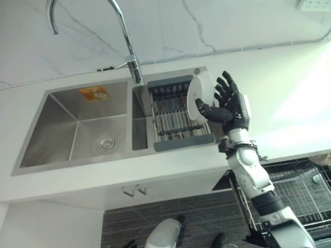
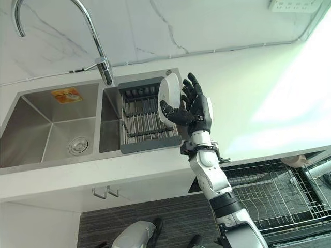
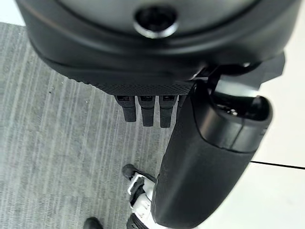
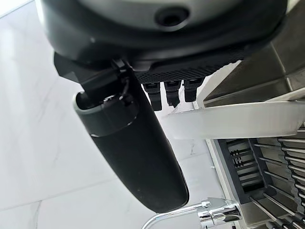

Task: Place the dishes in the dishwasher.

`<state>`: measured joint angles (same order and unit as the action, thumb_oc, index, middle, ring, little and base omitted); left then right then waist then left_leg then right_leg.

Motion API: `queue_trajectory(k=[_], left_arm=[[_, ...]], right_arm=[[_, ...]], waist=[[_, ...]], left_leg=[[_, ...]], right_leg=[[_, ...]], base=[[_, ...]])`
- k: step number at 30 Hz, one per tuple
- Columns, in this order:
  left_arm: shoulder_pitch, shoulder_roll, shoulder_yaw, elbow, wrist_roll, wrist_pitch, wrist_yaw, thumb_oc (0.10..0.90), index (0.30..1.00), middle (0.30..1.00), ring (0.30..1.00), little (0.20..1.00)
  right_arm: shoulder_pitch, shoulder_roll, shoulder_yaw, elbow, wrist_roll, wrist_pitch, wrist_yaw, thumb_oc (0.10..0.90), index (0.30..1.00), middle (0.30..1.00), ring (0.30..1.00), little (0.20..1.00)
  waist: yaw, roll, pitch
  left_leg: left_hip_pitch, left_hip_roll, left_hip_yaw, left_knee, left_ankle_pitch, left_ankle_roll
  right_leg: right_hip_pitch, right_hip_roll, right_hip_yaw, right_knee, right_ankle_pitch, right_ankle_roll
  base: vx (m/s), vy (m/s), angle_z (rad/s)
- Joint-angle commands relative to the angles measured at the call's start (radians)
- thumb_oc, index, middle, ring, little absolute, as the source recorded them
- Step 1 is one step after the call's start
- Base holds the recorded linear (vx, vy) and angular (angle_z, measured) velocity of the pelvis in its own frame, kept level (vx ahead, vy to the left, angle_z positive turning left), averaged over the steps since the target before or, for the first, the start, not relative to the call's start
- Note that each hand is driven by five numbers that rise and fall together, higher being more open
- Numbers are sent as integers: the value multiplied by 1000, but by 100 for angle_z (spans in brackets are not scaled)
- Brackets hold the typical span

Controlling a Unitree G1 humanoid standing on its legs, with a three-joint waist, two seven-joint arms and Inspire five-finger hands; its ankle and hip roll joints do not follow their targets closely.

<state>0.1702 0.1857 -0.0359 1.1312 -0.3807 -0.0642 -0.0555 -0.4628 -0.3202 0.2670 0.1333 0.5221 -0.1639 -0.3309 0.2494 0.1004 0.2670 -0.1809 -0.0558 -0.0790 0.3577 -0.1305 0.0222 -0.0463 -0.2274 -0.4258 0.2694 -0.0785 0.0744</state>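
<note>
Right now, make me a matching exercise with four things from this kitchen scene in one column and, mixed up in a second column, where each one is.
Things
1. plate
2. drying rack
3. tap
4. dishwasher rack

Places
A. pulled out below the counter, beside the right arm
B. set across the sink's smaller basin
C. standing on edge at the rack's right end, between the thumb and fingers of the right hand
D. rising from the sink's back edge, arching over the big basin

Pairs: 1-C, 2-B, 3-D, 4-A
</note>
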Motion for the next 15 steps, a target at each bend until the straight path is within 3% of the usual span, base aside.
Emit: queue_trajectory(k=[1,15], left_arm=[[25,79,-39,10,14,-9,-7,800,900,900,900,900],[6,89,-57,-14,-3,1,-8,800,900,900,900,900]], right_arm=[[-172,-2,-4,-16,-15,-55,-9,800,900,900,900,900],[-228,-12,-20,120,32,-12,-41,800,900,900,900,900]], waist=[[11,-5,-32],[20,6,-5]], left_leg=[[-5,46,12,-58,14,-28],[-12,39,5,-58,19,-25]], right_leg=[[47,-19,35,31,-96,32],[40,-28,34,31,-84,35]], base=[[17,29,4],[4,10,1]])
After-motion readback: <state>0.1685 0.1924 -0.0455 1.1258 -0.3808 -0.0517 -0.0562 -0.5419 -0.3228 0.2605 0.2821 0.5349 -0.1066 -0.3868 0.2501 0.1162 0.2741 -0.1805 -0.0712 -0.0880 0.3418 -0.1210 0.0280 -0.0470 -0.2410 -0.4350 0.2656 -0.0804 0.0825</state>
